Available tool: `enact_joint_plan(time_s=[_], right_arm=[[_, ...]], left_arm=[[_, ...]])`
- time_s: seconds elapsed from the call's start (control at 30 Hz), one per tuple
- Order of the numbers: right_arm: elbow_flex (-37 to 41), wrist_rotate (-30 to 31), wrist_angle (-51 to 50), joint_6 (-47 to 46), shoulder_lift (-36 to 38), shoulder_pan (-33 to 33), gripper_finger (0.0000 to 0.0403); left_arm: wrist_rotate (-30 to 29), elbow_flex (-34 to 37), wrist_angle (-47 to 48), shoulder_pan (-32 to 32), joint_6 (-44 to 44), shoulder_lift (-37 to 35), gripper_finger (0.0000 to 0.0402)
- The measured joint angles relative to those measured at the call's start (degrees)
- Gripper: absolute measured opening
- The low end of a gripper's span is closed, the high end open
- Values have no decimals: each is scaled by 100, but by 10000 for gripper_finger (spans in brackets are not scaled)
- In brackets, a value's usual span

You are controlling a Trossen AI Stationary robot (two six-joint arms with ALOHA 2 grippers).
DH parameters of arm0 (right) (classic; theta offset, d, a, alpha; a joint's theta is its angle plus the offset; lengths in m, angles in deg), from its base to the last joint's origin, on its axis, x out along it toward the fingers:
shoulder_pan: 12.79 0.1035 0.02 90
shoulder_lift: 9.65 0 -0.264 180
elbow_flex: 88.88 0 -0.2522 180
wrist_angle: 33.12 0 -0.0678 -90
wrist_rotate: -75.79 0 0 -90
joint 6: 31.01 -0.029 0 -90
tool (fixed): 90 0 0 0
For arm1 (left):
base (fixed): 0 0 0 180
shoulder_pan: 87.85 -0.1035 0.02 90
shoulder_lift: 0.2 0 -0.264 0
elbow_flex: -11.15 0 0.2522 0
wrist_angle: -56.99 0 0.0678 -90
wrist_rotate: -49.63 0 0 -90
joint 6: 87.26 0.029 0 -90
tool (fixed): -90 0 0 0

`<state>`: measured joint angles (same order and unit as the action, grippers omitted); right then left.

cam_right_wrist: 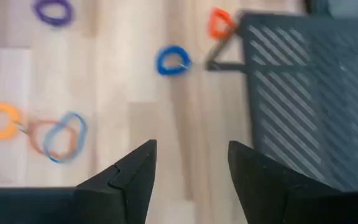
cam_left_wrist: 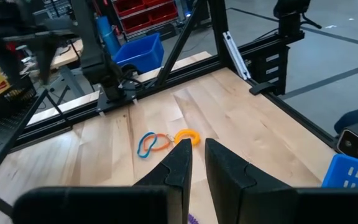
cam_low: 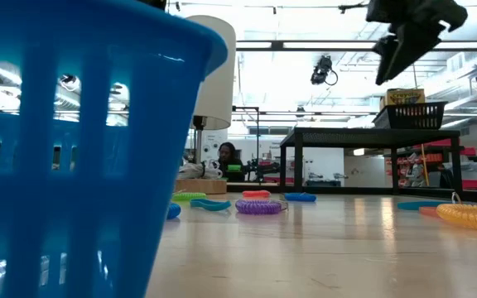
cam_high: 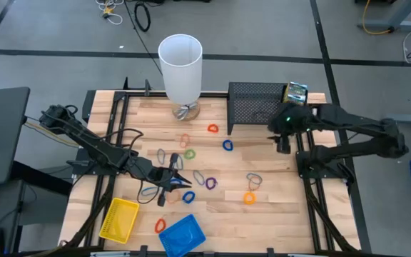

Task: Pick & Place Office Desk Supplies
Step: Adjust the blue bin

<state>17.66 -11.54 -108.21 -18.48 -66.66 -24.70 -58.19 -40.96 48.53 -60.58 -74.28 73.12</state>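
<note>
Currently I judge the task to be at an early stage: the rubber-band loops lie scattered across the table, and from above neither the yellow tray nor the blue tray at the near edge shows any loop inside it. One printed box sits on the black mesh rack. My left gripper hangs well above the loops near the blue tray, fingers narrowly parted with nothing visible between them. My right gripper is raised beside the rack, jaws wide and empty. Only the high view lays out all loops, both trays and both arms together. From table level, the low view shows the blue tray's slotted wall filling the foreground and the right gripper well above the tabletop. Near the far edge, the left wrist view picks out an orange loop and a blue loop close together.
</note>
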Motion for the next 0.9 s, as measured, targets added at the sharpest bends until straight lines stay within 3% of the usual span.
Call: enact_joint_plan(time_s=[0.17, 0.4, 0.7, 0.9], right_arm=[[4, -5, 783, -339, -902, 1124, 208], [7, -21, 2729, -274, -2307, 2317, 208], [11, -172, 4049, -447, -4044, 2719, 208], [11, -145, 4824, -7, -4544, 2707, 208]], left_arm=[[-19, 0, 28, -39, -163, 0, 53], [-191, -2, 216, -39, -232, 0, 53], [-210, -2, 1052, -31, -1081, 0, 53], [-671, -2, 1256, -31, -1123, 0, 53]])
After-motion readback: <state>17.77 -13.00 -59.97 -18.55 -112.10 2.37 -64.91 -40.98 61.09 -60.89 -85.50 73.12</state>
